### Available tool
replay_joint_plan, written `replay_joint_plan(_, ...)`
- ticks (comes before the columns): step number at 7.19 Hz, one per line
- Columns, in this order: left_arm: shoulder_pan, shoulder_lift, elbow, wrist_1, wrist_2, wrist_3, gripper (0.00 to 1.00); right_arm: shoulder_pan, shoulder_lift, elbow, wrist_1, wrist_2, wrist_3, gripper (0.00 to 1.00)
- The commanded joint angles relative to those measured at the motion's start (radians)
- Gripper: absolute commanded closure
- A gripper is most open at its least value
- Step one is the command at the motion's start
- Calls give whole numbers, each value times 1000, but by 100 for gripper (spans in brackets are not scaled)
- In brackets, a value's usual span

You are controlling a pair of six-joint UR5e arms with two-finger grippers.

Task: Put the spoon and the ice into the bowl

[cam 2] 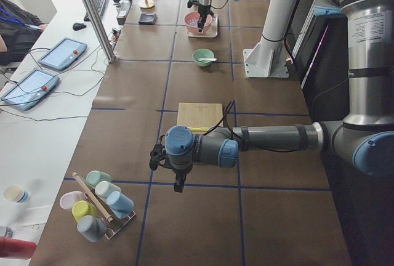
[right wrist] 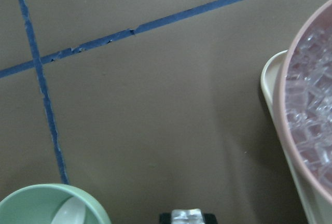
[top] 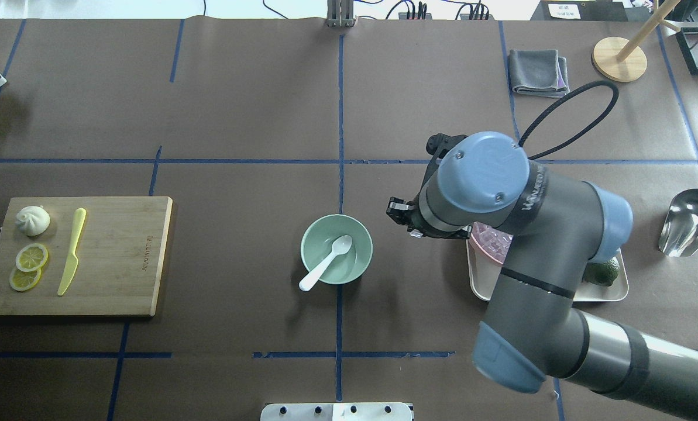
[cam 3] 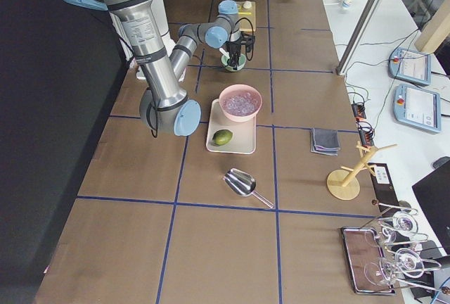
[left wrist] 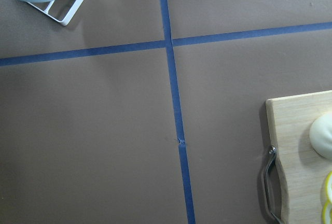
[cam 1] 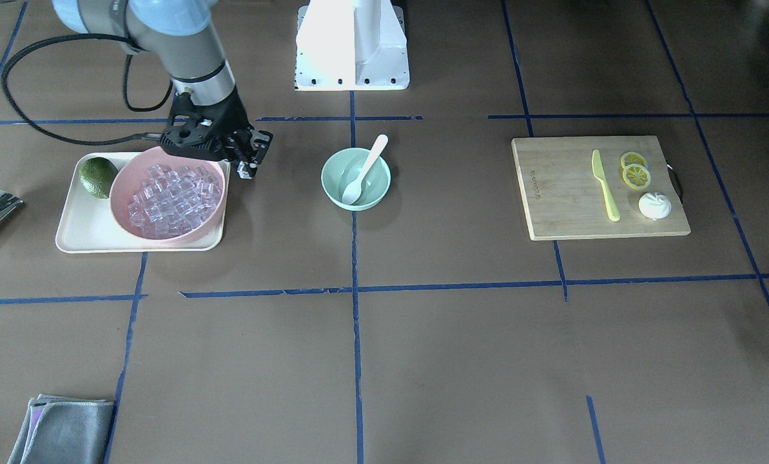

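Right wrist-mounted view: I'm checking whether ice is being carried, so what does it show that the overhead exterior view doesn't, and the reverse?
Only the wrist view shows a small clear ice cube pinched between the right pincer's fingertips. Only the overhead view shows the wooden cutting board with the yellow-green plastic knife, white bun and lemon slices, plus the steel scoop. Both show the small mint-green bowl holding the white plastic spoon, and the pink bowl of ice cubes on the cream tray.
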Motion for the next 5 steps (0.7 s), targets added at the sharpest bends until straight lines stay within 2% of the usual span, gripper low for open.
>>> replay_joint_plan(1, 0, 0, -1, 0, -2, -1, 0, -88, 164, -162, -2, -104, 115, 100)
replay_joint_plan(3, 0, -2, 4, 0, -2, 0, 0, -113, 231, -247, 1, -123, 155, 100)
replay_joint_plan(5, 0, -2, 5, 0, -2, 0, 0, -114, 231, -280, 4, -149, 154, 100)
